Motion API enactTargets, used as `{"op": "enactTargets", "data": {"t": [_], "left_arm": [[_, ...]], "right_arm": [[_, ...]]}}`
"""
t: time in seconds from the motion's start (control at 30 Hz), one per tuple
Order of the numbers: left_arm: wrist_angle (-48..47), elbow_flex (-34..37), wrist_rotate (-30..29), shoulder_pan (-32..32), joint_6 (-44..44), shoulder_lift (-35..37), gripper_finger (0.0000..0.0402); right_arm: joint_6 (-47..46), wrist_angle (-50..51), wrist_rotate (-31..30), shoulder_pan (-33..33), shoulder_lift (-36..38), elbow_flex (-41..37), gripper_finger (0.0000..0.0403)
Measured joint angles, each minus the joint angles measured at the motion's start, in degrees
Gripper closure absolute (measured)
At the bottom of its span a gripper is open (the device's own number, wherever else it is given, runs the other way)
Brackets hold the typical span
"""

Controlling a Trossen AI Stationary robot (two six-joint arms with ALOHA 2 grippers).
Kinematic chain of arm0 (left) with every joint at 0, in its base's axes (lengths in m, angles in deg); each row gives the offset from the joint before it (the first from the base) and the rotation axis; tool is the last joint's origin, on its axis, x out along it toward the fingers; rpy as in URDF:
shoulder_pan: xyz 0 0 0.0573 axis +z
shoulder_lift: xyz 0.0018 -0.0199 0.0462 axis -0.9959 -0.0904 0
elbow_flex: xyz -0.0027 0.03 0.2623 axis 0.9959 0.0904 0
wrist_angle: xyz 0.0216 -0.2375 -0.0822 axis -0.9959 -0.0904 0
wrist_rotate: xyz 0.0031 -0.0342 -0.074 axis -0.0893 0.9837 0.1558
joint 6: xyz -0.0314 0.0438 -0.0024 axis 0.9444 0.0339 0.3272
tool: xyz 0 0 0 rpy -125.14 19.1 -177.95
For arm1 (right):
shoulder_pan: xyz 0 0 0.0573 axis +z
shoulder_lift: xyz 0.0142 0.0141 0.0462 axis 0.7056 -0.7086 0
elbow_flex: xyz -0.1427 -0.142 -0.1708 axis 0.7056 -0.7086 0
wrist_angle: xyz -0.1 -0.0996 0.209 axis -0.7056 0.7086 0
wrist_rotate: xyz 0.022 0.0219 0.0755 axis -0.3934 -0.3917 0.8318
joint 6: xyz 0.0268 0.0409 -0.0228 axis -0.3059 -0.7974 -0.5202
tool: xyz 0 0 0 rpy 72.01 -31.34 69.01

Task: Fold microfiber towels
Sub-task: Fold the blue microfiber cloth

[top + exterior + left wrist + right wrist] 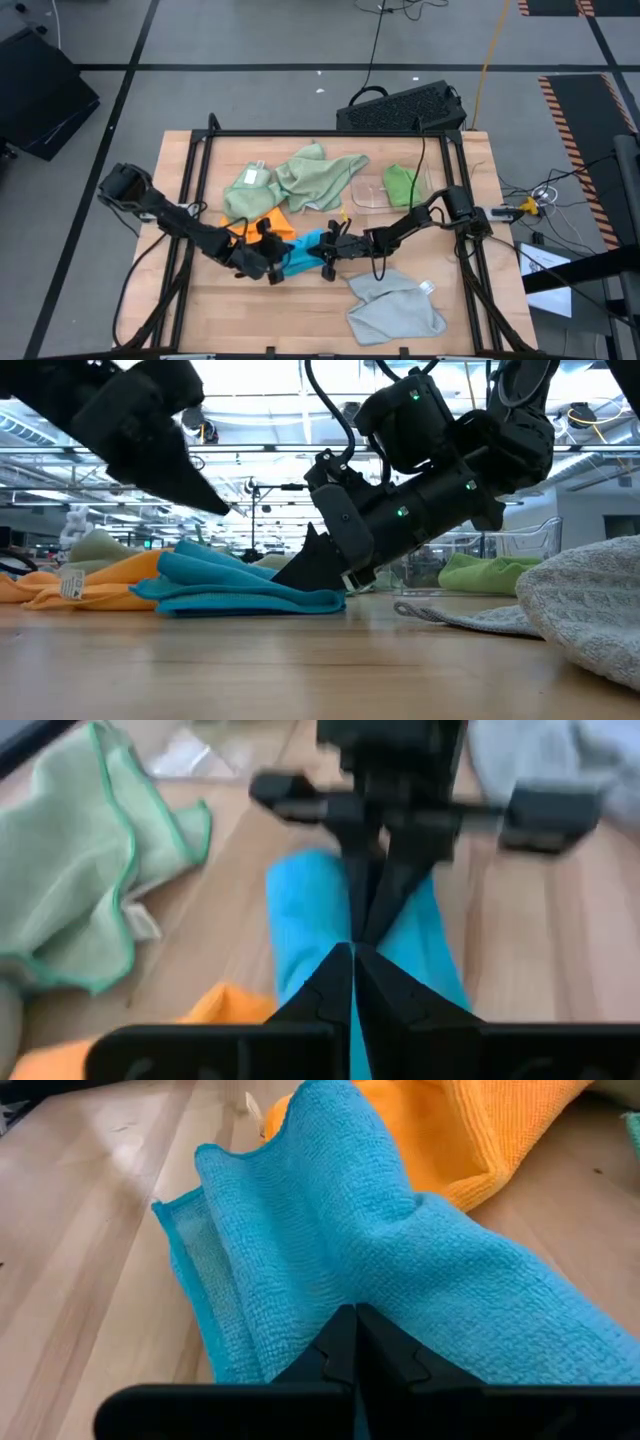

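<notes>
Blue towel pinched at its right end, mid-table.

The blue towel (303, 252) lies rumpled near the table's middle, just beside the orange towel (262, 226), its long axis running left to right between the arms. The right gripper (330, 250) is closed on the right end of it (fingers fully together on cloth); the left gripper is shut and empty in the air above it. Only a thin edge may be caught, so a layer could slip out, or the orange towel could be dragged along if snagged.
</notes>
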Motion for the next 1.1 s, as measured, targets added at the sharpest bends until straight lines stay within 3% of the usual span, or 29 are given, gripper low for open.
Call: {"op": "enactTargets", "data": {"t": [0.33,0.57,0.67,0.8,0.87,1.1], "left_arm": [[-14.7,1.4,4.6,-1.6,16.9,-6.0,0.0399],[-10.8,1.5,4.4,-5.9,13.2,-2.6,0.0381],[-9.5,1.4,-0.6,-7.9,9.2,1.0,0.038],[-7.6,1.4,-11.9,-8.8,6.6,3.9,0.0382],[-6.8,1.4,-13.5,-7.6,4.6,4.7,0.0373],[-2.0,1.3,-1.8,0.8,4.4,1.9,0.0269]], "right_arm": [[0.0,2.2,-0.3,0.3,0.0,0.1,0.0403],[1.3,0.9,-0.3,0.4,0.1,0.0,0.0403],[1.9,1.5,-0.2,0.6,0.8,-0.1,0.0403],[4.8,3.7,0.0,1.2,3.7,-0.2,0.0403],[6.2,6.7,0.5,1.6,6.1,-0.2,0.0402],[6.9,22.9,0.4,1.3,18.1,-0.1,0.0364]]}}
